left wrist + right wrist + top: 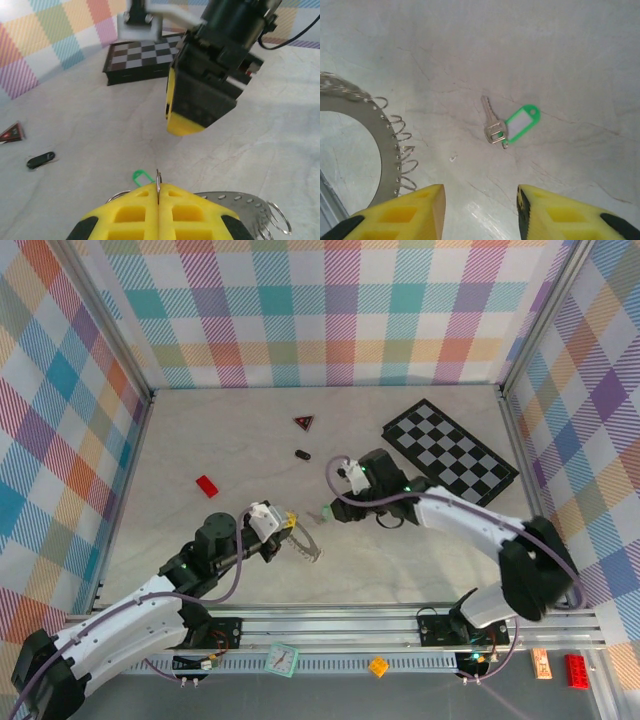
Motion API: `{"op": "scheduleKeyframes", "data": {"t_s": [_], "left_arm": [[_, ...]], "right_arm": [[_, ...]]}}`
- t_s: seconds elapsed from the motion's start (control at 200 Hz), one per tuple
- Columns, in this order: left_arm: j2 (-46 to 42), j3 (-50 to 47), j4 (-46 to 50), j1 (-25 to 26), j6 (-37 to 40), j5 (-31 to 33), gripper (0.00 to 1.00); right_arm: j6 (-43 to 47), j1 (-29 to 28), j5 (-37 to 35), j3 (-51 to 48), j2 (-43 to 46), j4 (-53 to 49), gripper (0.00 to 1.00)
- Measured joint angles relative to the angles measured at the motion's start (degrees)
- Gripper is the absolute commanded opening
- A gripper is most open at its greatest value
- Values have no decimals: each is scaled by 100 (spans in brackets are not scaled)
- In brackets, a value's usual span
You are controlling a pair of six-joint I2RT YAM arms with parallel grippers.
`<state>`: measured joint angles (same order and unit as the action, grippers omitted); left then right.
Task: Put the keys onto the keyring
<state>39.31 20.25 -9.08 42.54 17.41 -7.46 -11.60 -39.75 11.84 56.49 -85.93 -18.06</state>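
A silver key with a green tag lies flat on the table, just ahead of my open right gripper, whose jaws hold nothing. The keyring is a flat grey metal ring plate fringed with several small wire rings, and it sits to the left of that gripper. My left gripper is shut on one thin wire ring of the keyring, with the plate sticking out to its right. From above, the left gripper and right gripper face each other closely, with the key between them.
A black-and-white chequered board lies at the back right. A dark red triangle and a small black oval piece rest behind the grippers, and a red brick lies to the left. Chequered cloth walls enclose the table.
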Motion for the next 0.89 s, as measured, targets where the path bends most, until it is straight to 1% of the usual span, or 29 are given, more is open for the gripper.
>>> {"op": "scheduleKeyframes", "data": {"t_s": [0.08,0.165,0.22,0.38,0.63,0.725,0.895], "left_arm": [[-50,-7,90,0,-33,107,0],[-52,-33,175,0,-85,164,0],[-55,-52,195,0,-138,192,0],[-55,-61,236,0,-229,247,0],[-50,-66,317,0,-308,260,0],[-39,-68,317,0,-308,258,0],[-37,-72,317,0,-308,245,0]], "right_arm": [[-149,0,114,332,-461,-192,40],[-260,0,179,509,-822,-358,34],[-330,0,236,592,-1049,-415,33],[-450,0,293,745,-1576,-461,32],[-446,-17,299,1119,-2022,-564,31],[-435,-46,284,1235,-2146,-575,28],[-424,-103,131,1373,-2302,-704,27]]}}
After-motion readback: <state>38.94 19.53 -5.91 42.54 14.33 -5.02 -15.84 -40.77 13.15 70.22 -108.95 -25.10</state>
